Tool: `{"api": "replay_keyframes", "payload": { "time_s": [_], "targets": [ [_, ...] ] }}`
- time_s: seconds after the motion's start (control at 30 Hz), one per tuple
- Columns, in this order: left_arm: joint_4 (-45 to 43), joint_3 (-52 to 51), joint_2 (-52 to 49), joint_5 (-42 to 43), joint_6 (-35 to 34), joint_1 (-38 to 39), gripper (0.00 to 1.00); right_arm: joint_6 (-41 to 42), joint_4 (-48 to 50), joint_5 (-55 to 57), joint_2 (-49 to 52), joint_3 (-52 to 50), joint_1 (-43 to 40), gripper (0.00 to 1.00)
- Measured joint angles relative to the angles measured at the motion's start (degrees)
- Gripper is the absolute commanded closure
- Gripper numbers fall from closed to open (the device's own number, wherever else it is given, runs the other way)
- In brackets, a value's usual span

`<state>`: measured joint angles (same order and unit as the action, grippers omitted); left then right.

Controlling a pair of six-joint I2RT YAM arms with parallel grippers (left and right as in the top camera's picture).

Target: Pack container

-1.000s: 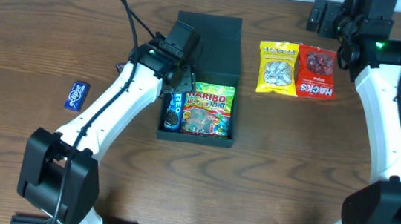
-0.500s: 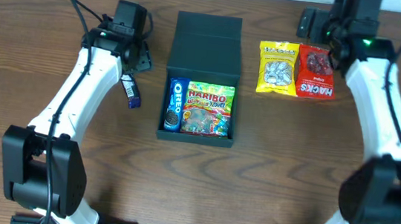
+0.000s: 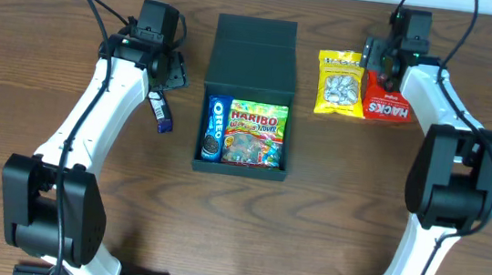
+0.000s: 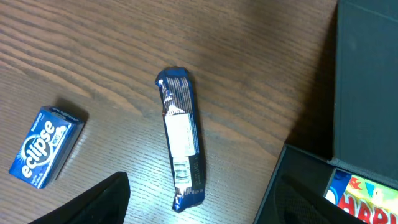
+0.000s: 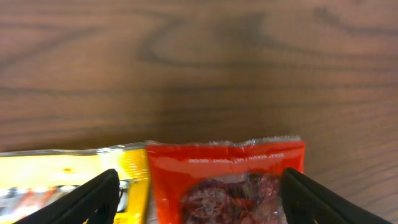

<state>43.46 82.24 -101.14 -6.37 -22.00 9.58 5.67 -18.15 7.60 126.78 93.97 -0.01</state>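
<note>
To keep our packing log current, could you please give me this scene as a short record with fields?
container: dark teal box, lid flap open, mid-table
inside it: Oreo packet, Haribo bag
on table, left of it: dark blue snack bar, Eclipse gum box
on table, right of it: yellow Hacks packet and red Hacks packet, side by side
left end effector: open, above the snack bar, holding nothing
right end effector: open, over the red packet's top edge, holding nothing
</note>
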Motion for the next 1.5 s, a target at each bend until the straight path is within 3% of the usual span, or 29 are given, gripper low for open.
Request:
{"api": "replay_keyframes", "payload": {
  "time_s": [0.13, 0.23, 0.33, 0.57, 1.07, 1.5],
  "targets": [
    [0.0, 0.0, 0.0, 0.0, 0.0, 0.0, 0.24, 0.0, -0.5, 0.4, 1.8, 0.0, 0.0, 0.26],
    [-0.1, 0.0, 0.0, 0.0, 0.0, 0.0, 0.24, 0.3, -2.0, 1.0, 2.5, 0.0, 0.0, 0.38],
    [-0.1, 0.0, 0.0, 0.2, 0.0, 0.0, 0.24, 1.4, -4.1, 1.4, 2.7, 0.0, -0.1, 0.53],
    [-0.3, 0.0, 0.0, 0.3, 0.0, 0.0, 0.24, 2.6, -5.0, 1.9, 2.7, 0.2, -0.1, 0.99],
    [-0.3, 0.0, 0.0, 0.4, 0.0, 0.0, 0.24, 1.2, -11.4, 2.8, 0.8, 2.1, -0.1, 0.99],
    [-0.4, 6.7, 0.0, -0.2, 4.9, -0.2, 0.20, -8.7, -13.3, -0.9, -21.0, 2.8, 4.5, 0.99]
  ]
}}
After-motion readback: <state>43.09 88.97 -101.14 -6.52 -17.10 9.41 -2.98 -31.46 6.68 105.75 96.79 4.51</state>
